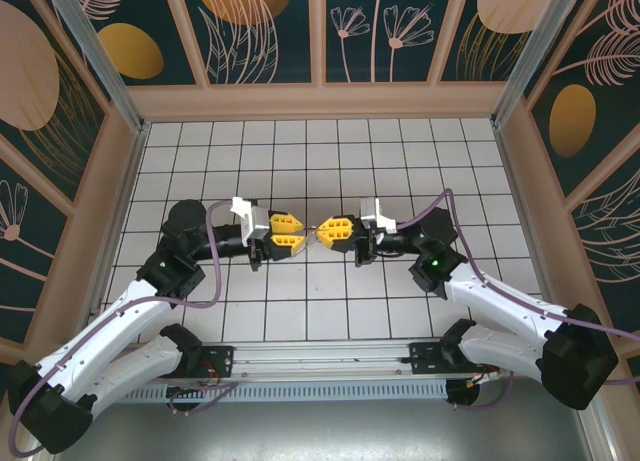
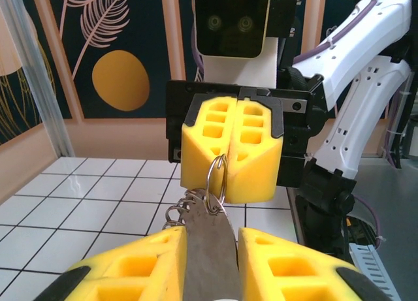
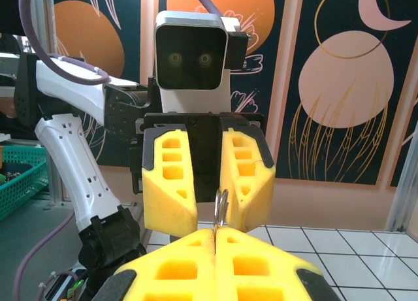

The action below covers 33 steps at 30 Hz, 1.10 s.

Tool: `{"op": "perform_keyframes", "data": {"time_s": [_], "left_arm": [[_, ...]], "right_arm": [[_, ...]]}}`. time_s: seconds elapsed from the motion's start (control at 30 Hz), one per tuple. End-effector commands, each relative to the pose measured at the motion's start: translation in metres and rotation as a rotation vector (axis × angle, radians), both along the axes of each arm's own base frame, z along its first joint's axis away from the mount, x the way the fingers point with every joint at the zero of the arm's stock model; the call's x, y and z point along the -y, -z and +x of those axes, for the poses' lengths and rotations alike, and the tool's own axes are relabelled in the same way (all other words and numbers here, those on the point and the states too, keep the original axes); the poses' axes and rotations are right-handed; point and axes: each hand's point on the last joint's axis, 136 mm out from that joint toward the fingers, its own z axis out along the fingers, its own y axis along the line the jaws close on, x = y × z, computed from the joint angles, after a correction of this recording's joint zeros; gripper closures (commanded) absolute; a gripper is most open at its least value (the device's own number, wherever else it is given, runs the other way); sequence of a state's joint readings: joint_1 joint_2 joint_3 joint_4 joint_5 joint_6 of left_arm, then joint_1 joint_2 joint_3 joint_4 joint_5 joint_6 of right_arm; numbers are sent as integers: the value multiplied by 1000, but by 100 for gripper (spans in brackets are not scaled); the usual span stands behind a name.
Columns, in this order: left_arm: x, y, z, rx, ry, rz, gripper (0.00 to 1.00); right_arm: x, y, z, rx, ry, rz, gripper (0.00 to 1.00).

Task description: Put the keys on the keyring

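Thin silver wire keyring (image 2: pixel 209 178) clamped between right gripper (image 3: pixel 215 234) yellow fingers, pressed together. Flat grey metal key (image 2: pixel 210 249) meets it, lying between left gripper (image 3: pixel 209 183) parted fingers; grip unclear.

Left gripper (image 2: pixel 212 232): its yellow fingers (image 2: pixel 130 268) are parted, with the key (image 2: pixel 209 255) between them.
Key: is pointing at the keyring (image 2: pixel 210 178), tip meeting its lower edge.
Right gripper (image 2: pixel 230 164): is facing this way, clamping the keyring in its closed seam.

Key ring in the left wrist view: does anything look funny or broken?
Nothing stands out. The right gripper pinches the metal ring in mid-air, and the flat key sits between the left gripper's parted fingers.
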State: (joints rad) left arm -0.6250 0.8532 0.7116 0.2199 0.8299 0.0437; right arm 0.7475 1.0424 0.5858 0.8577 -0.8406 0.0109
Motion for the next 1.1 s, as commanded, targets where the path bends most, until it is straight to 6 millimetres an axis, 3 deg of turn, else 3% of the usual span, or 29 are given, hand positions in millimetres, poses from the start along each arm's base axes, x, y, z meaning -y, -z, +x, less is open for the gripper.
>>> {"op": "perform_keyframes", "data": {"time_s": [0.0,0.47,0.77,1.07], "left_arm": [[0,-10,-8,27,40,-35,72],[6,-19,-11,36,94,-64,70],[10,-12,-5,21,95,-48,94],[6,-14,-6,37,75,-58,100]], "right_arm": [[5,-13,-11,52,-38,48,100],[1,-8,-11,48,-69,35,100],[2,-7,-10,53,-61,43,100],[1,0,-6,32,-42,24,100]]}}
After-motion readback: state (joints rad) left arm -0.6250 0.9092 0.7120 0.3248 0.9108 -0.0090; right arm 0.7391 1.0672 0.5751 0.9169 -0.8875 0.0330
